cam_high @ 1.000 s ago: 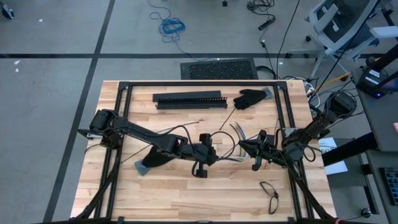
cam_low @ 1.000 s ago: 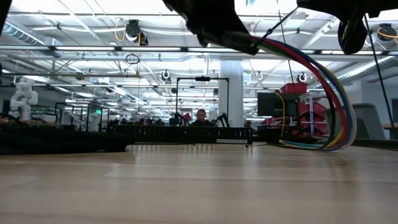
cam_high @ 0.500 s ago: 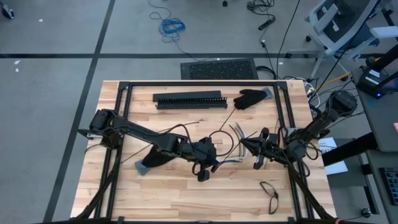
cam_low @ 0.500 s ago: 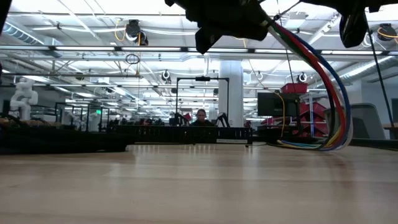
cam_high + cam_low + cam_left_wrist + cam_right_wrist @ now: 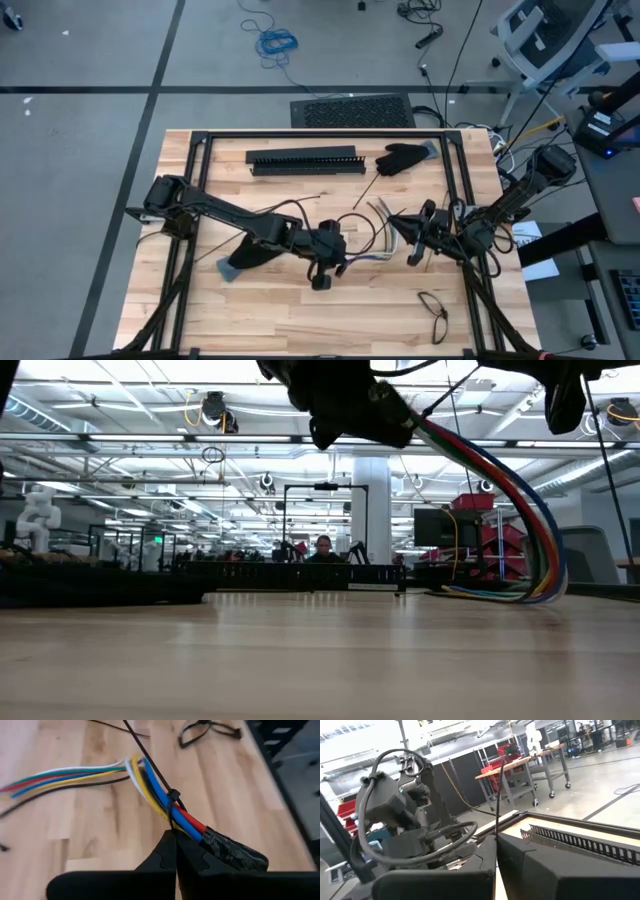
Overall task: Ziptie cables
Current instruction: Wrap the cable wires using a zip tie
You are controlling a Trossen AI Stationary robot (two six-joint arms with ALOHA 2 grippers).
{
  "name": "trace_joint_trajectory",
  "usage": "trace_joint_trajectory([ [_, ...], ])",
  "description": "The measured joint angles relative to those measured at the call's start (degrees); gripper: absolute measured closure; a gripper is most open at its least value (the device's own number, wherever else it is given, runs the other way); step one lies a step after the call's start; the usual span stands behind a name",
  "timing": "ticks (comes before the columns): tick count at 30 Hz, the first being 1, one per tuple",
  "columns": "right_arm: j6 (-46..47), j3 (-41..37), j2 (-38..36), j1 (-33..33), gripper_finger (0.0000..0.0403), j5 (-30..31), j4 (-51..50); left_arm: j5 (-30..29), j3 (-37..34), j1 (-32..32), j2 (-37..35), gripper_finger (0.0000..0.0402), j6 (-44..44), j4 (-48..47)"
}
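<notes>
The cables [image 5: 155,790] are a bundle of blue, red, yellow, white and black wires, one end wrapped in black tape [image 5: 230,851]. A black zip tie [image 5: 172,797] circles the bundle near that end. My left gripper [image 5: 175,832] is shut at the tie, near the table's middle [image 5: 342,250]. In the low view the cables [image 5: 500,470] arc down from it to the tabletop. My right gripper [image 5: 393,222], just right of the left one, is shut [image 5: 496,840] on the tie's thin tail. My left gripper is shut on the bundle's underside [image 5: 170,822] just behind the zip tie, slanting down from the table's left. Whether the fingertips pinch a wire or the tie's strap, I cannot tell. The taped end is lifted clear; the far part rests on the table. My right gripper pinches the zip tie's tail [image 5: 497,827] between its two fingertips, coming about level from the table's right. The thin strip sticks out past the fingertips and runs straight toward the left gripper.
A long black slotted bar [image 5: 305,160] and a black glove [image 5: 400,157] lie at the far side. A loose black strip [image 5: 368,192] lies near the middle, a black looped cord [image 5: 433,310] at the near right. Black frame rails [image 5: 455,190] border the table.
My left gripper has rolled at the wrist without leaving its place. The lifted end of the bundle has swung with it, while the part on the table has stayed put.
</notes>
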Motion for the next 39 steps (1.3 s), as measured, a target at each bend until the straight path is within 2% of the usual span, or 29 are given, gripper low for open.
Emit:
trace_joint_trajectory([
  [6,0.2,0.1,-0.2,-0.1,0.0403,1.1,0.6,-5.9,-0.2,1.5,0.1,0.0401,3.4,0.6],
  [12,0.6,0.3,-0.3,-0.2,0.038,1.8,1.4,-6.1,-0.4,4.2,0.3,0.0401,4.4,0.6],
  [16,3.3,0.3,-0.3,-0.2,0.0326,1.2,0.8,-5.8,-0.4,4.9,0.3,0.0401,4.6,1.2],
  [21,5.4,0.3,-0.2,-0.1,0.0226,0.8,0.9,-6.3,-0.3,4.9,0.3,0.0401,4.7,1.5],
  [25,1.9,0.2,-0.2,-0.5,0.0158,0.5,5.0,-6.8,-0.3,4.9,0.3,0.0401,4.8,1.7],
  [29,0.0,0.2,-0.1,-0.5,0.0117,0.4,12.3,-7.3,-0.2,5.0,0.3,0.0401,6.6,0.7],
  [33,-8.9,0.2,-0.3,-0.5,0.0098,0.3,21.5,-8.1,-0.2,5.0,0.2,0.0401,7.7,-0.8],
  [36,-20.7,0.2,-1.7,-0.5,0.0094,1.5,27.3,-8.4,-0.2,5.1,0.2,0.0401,9.4,-0.9],
  [39,-35.6,1.7,-4.9,-0.4,0.0094,6.3,30.2,-8.5,-0.2,5.1,0.2,0.0401,11.1,-1.0],
])
